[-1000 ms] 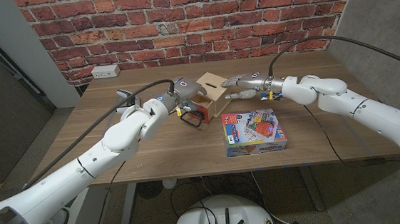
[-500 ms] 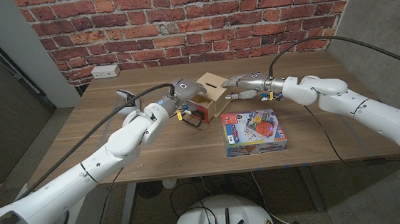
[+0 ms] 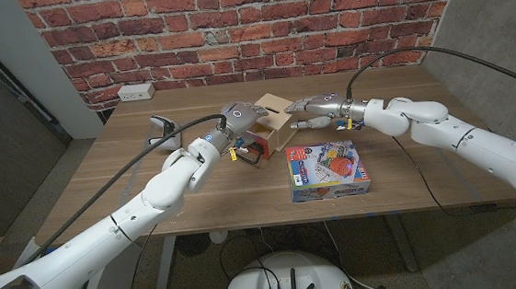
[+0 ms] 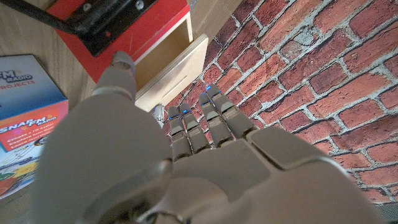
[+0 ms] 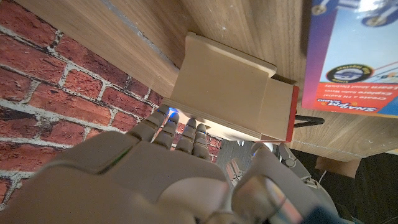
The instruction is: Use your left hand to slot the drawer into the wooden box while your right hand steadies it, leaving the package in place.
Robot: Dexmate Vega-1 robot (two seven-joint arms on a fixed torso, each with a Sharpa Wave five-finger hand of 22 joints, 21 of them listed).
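Near the wooden table's (image 3: 151, 194) far edge, the rigid wooden box (image 3: 277, 123), braced by the right hand's (image 3: 315, 109) extended fingers, receives the light red drawer (image 3: 255, 148), best pushed at its black handle (image 3: 247, 156); left hand's (image 3: 235, 125) grip indeterminate.

Both arms wear smooth, glossy white rounded shells, jointed in bulging segments with darker grey seams between them. A thick black cable runs loosely above each arm to its wrist. The left hand (image 3: 235, 118) and right hand (image 3: 312, 106) are metallic grey-taupe, with segmented fingers (image 4: 214, 112) built of blocky links. Small yellow tags sit at the wrists, and tiny blue lights glow at the fingertips.
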